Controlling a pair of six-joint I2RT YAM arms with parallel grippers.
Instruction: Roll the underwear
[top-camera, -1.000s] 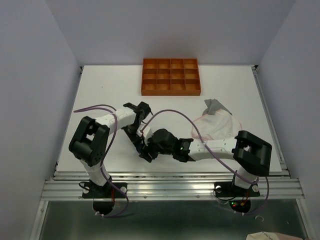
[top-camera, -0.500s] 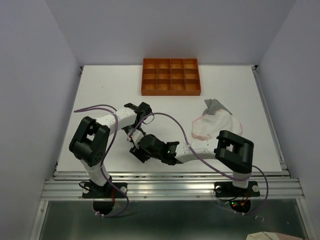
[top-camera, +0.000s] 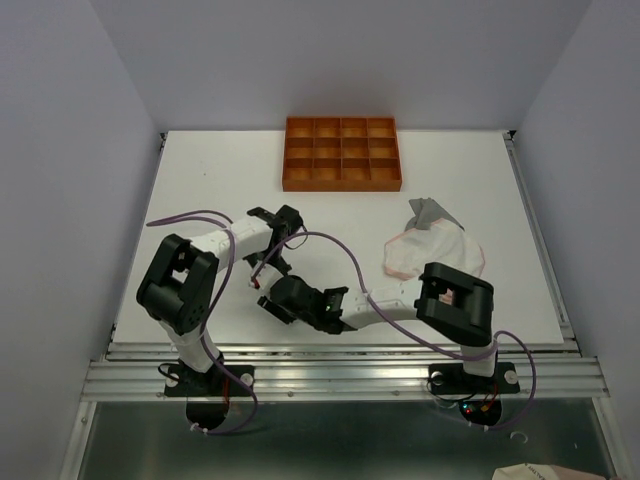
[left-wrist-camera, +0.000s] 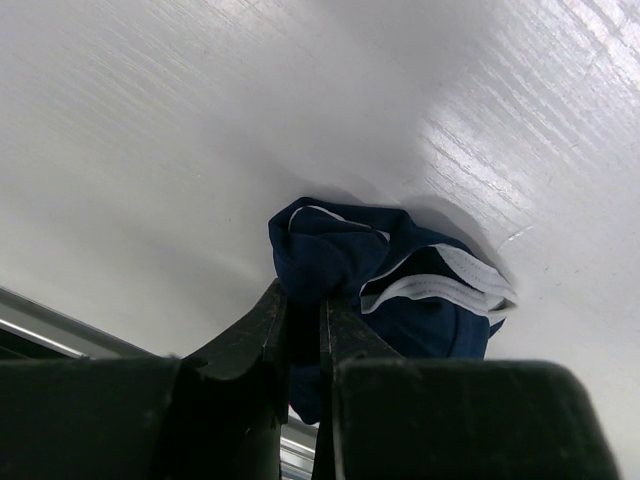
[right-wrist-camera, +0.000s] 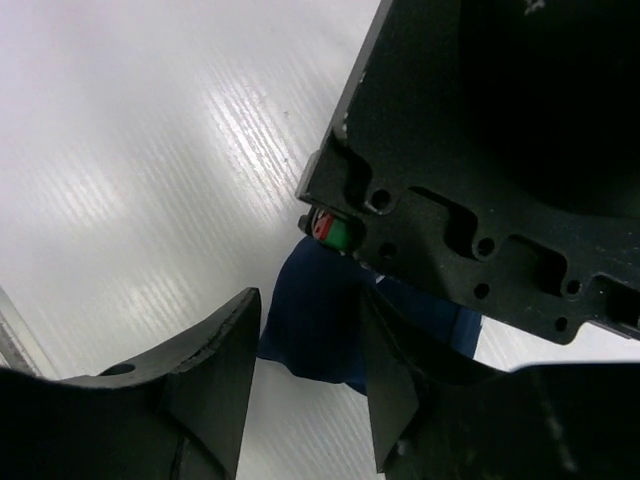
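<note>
The navy blue underwear (left-wrist-camera: 410, 300) with white trim lies bunched on the white table. My left gripper (left-wrist-camera: 300, 300) is shut on a fold at its left edge. In the top view the left gripper (top-camera: 266, 268) and right gripper (top-camera: 273, 303) meet near the table's front, and they hide the navy garment. In the right wrist view my right gripper (right-wrist-camera: 305, 335) is open, with a navy fold (right-wrist-camera: 315, 325) between its jaws and the left gripper's black body (right-wrist-camera: 500, 150) just above. The pale pink-white underwear (top-camera: 430, 252) and the grey underwear (top-camera: 428, 211) lie at the right.
An orange tray (top-camera: 342, 154) of small compartments stands at the back centre. The table's front edge with its metal rail (top-camera: 340, 350) runs just below the grippers. Purple cables (top-camera: 345, 245) loop over both arms.
My right arm has swung left and its gripper has moved left and nearer, closing in under the left gripper. The left gripper has barely moved.
</note>
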